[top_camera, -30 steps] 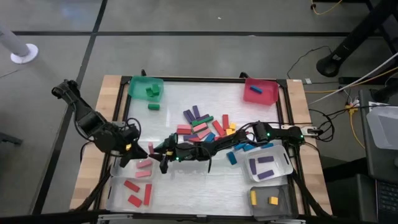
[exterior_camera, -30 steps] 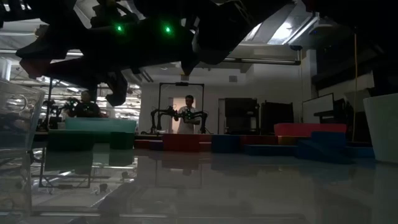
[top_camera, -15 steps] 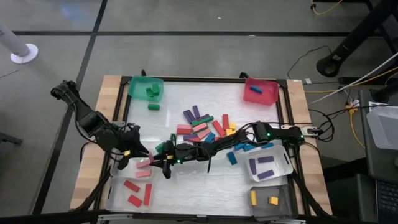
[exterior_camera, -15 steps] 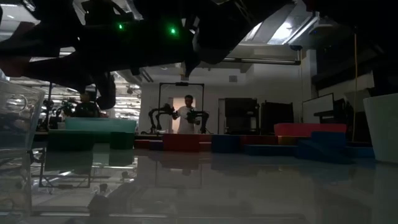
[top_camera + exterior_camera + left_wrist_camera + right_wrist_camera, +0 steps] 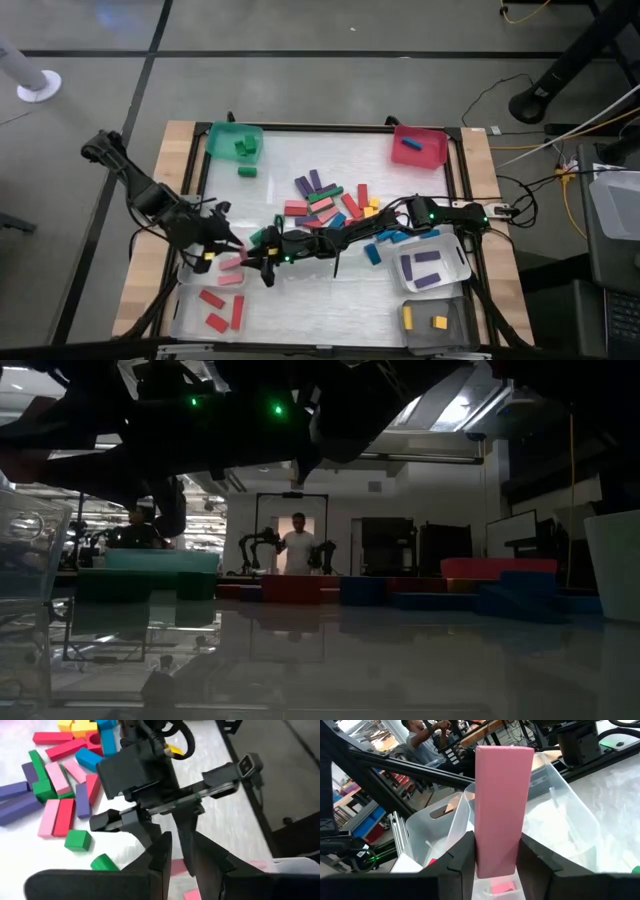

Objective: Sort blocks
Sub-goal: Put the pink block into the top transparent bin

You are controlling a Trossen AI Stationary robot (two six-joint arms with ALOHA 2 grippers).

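**Right wrist view: pink bar pinched upright, bin just ahead**

Right wrist view shows the right gripper (image 5: pixel 495 855) closed on 1 pink block (image 5: pixel 502 807), both dark fingers (image 5: pixel 462 857) clamped on its lower end while the bar stands upright in the middle of the frame. Beyond it, a clear bin (image 5: pixel 565 810) fills the centre and right of the picture, with another pink piece (image 5: pixel 501 886) low in the frame between the fingers.

High view puts that gripper (image 5: pixel 262 262) at lower centre-left of the table, beside the left gripper (image 5: pixel 212 248); whether the left one's fingers are open or closed I cannot tell. 2 pink blocks (image 5: pixel 231 270) lie in a clear bin at lower left, behind the clear bin that holds 3 red ones (image 5: pixel 221 308). The loose blocks (image 5: pixel 325 203) lie heaped at table centre.

Handling, as a judgement: the bar looks rigid, light and smooth-faced, so it should neither crush nor flex, but a grip on only 1 end leaves it free to pivot or slide. Flat opposite long faces near the middle would be the safer hold. For bars in the heap, those lying apart at its edge offer cleaner finger room than those touching neighbours.
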